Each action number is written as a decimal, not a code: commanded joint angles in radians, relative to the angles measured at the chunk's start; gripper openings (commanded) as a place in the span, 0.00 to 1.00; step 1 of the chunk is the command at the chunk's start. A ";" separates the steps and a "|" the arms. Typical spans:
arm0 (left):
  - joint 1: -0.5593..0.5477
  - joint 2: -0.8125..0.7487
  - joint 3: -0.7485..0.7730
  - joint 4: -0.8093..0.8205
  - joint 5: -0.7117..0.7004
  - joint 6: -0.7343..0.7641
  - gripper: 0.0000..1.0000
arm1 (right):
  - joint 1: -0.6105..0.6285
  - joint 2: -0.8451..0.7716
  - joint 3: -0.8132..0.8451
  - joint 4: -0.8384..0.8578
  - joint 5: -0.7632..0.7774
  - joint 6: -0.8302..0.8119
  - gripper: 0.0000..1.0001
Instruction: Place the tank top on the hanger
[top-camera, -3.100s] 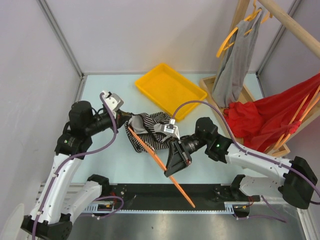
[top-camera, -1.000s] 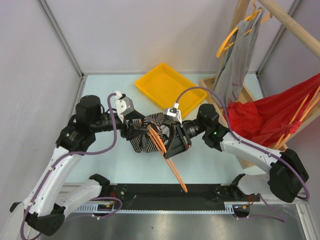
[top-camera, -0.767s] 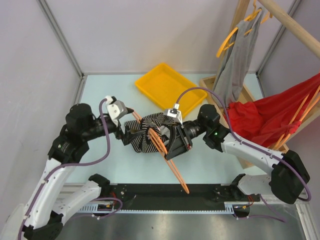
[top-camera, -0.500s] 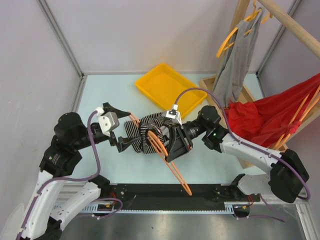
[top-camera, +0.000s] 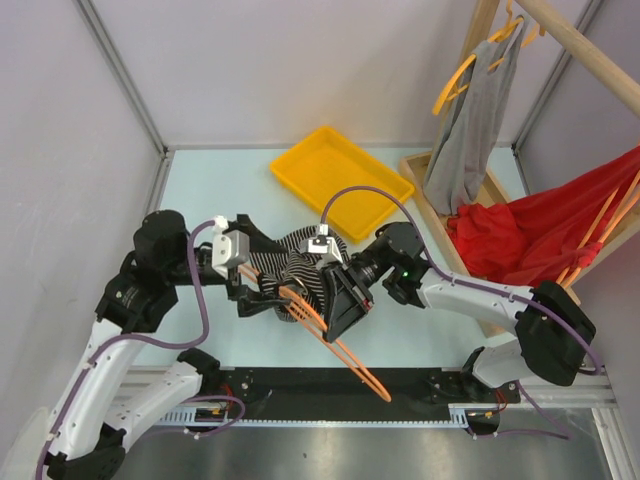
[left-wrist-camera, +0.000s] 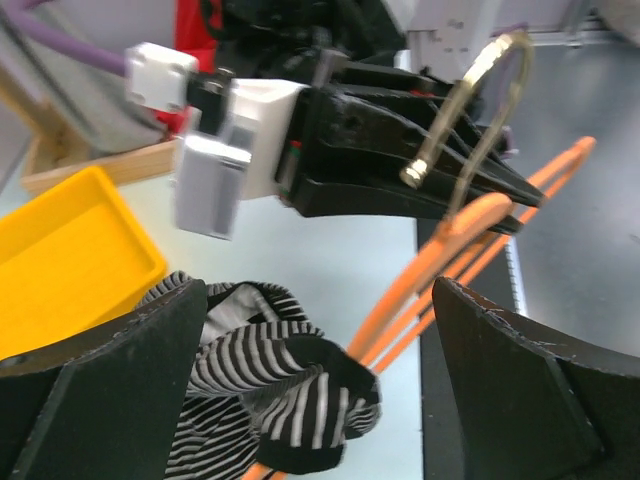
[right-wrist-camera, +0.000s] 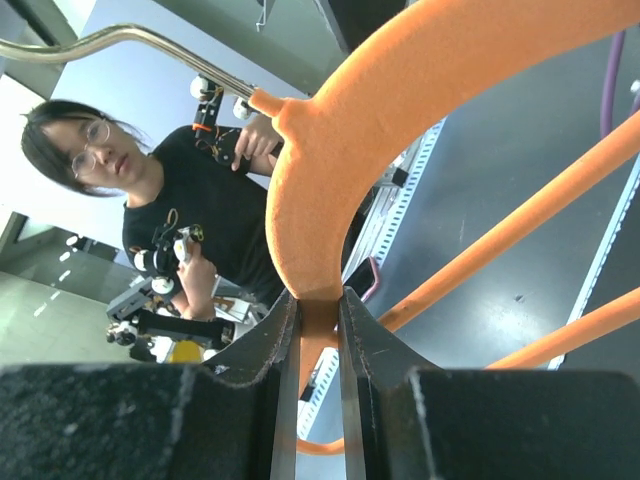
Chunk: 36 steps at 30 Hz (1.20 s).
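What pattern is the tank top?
The tank top has thin black-and-white stripes with dark edging; clearest in the left wrist view.

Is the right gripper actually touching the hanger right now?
Touching. The right wrist view shows the right gripper pinching the hanger from both sides, with no gap, just below its hook.

Tank top (top-camera: 290, 270) hangs from the hanger, before the tray (top-camera: 335, 175)
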 joint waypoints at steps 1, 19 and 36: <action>-0.003 -0.003 -0.036 0.010 0.206 0.028 0.99 | 0.005 -0.016 0.068 0.104 -0.021 0.020 0.02; -0.056 0.059 -0.088 0.013 0.286 -0.014 0.31 | 0.007 -0.009 0.083 0.109 -0.025 0.024 0.02; -0.059 0.010 -0.135 0.057 0.055 -0.043 0.00 | -0.369 -0.007 0.040 0.097 0.016 0.001 0.99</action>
